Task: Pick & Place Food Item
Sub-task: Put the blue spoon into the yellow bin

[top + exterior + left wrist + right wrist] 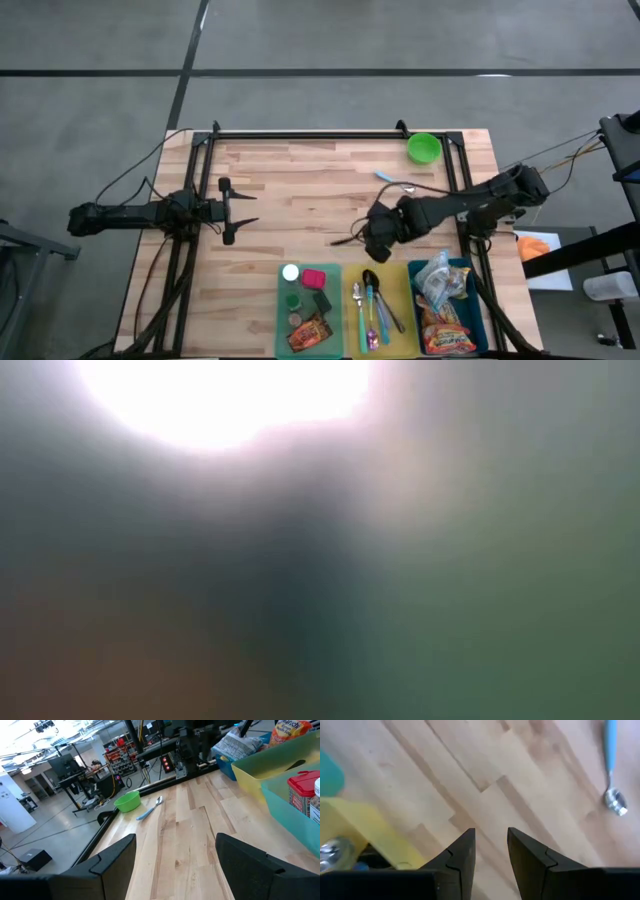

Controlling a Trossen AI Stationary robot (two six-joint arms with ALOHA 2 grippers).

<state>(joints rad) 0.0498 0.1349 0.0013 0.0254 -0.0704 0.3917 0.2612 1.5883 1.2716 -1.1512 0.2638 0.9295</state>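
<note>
Food items lie in two bins at the table's near edge. A teal bin holds a red-lidded jar and an orange packet. A blue bin holds snack bags. My right gripper points down over bare wood just beyond the far rim of the yellow bin. It is open by a narrow gap, with nothing between its fingers. My left gripper waits at the table's left, level and open, holding nothing. In the high view they show as my right gripper and my left gripper.
The yellow bin holds spoons and other utensils. A green bowl stands at the far right corner, and a blue-handled spoon lies on the wood near it. Bare wood spreads across the table's middle. The low view shows only blur.
</note>
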